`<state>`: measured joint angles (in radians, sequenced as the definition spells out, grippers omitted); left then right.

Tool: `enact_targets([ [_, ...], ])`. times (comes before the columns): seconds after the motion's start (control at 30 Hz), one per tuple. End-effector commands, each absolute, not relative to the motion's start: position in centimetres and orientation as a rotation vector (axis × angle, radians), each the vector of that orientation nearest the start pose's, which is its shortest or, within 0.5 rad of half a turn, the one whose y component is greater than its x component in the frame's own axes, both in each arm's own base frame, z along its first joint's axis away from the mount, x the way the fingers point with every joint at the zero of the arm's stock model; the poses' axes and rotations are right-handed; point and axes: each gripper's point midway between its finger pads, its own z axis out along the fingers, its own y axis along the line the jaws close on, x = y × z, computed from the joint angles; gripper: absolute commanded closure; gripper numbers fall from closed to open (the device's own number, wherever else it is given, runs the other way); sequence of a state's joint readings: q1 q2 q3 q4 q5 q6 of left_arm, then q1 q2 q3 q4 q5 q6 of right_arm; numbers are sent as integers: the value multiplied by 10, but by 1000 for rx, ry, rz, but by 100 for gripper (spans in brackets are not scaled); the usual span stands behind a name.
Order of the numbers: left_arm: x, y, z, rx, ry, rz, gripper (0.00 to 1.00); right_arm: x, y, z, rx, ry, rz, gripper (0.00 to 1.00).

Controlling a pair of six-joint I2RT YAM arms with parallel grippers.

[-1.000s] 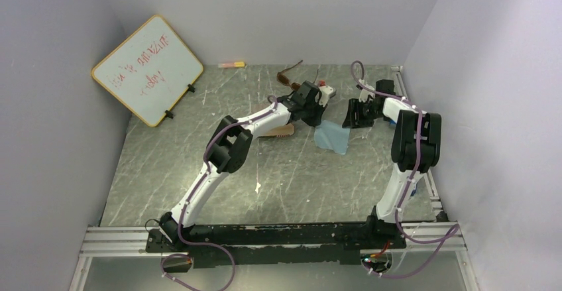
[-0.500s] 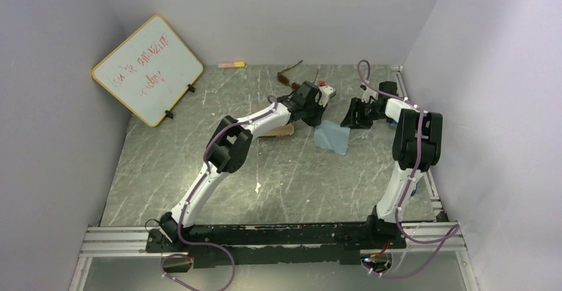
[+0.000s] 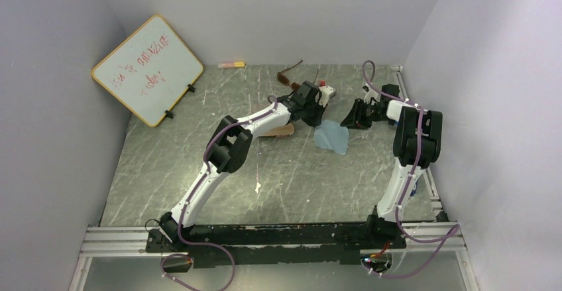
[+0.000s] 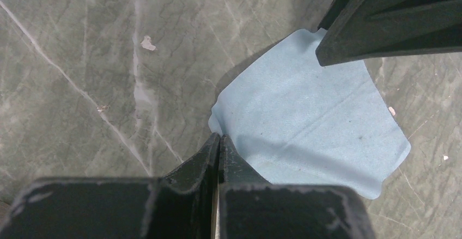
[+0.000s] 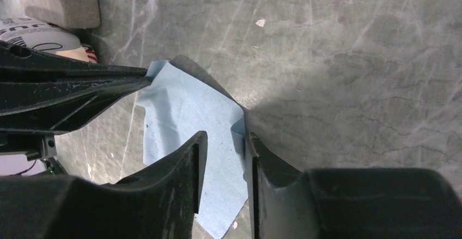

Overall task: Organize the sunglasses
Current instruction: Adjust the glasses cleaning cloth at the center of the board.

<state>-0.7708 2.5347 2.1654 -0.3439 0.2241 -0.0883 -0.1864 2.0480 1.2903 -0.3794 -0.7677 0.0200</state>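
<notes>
1. Since a second ago, the right gripper (image 5: 223,141) has edged in toward the blue cloth (image 4: 310,124) and its jaws have narrowed. The purple cable (image 3: 366,72) over its wrist has shifted to the right, and the left arm has not budged.
2. On the right wrist view we see its two fingers (image 5: 190,163) standing a little apart, not pressed together, straddling the cloth's edge. A raised fold of the cloth sits in the gap, right against one finger.
3. Over to the left gripper (image 4: 219,141): its jaws are squeezed flat together with no gap showing, the tip down at a corner of the cloth. Whether a bit of fabric is nipped there, we cannot tell.
4. From above, we have the two grippers facing each other across the cloth, which lies on the grey marbled table (image 3: 199,165).
5. And the task's thing: the brown sunglasses (image 3: 289,73) sit at the back of the table, near the rear wall, just beyond the left wrist. They are well apart from the cloth, and neither gripper touches them.
6. We spot the brown case (image 3: 283,130) lying partly under the left forearm, near the cloth's left side.
7. A whiteboard (image 3: 147,70) with red writing leans in the far-left corner, and a pink-and-yellow marker (image 3: 231,64) lies at the foot of the rear wall.
</notes>
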Motion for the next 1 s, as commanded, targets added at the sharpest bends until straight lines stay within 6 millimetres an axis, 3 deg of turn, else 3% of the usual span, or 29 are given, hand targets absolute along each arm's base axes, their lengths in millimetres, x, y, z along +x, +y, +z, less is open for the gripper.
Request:
enact_targets([
  [0.0,439,-489,109,902,2044,-742,95,415,41,4,77,2571,908,68],
  [0.23,440,-489,108,903,2043,-739,95,421,29,3,69,2568,800,100],
  [0.33,443,-489,112,899,2033,-740,95,429,25,11,49,2536,752,100],
  [0.67,457,-487,162,864,1946,-811,95,454,28,79,-139,2326,728,100],
  [0.83,449,-484,167,875,1945,-828,95,447,37,100,-210,2267,772,100],
  [0.97,439,-477,172,871,1954,-838,95,430,41,120,-282,2231,763,100],
])
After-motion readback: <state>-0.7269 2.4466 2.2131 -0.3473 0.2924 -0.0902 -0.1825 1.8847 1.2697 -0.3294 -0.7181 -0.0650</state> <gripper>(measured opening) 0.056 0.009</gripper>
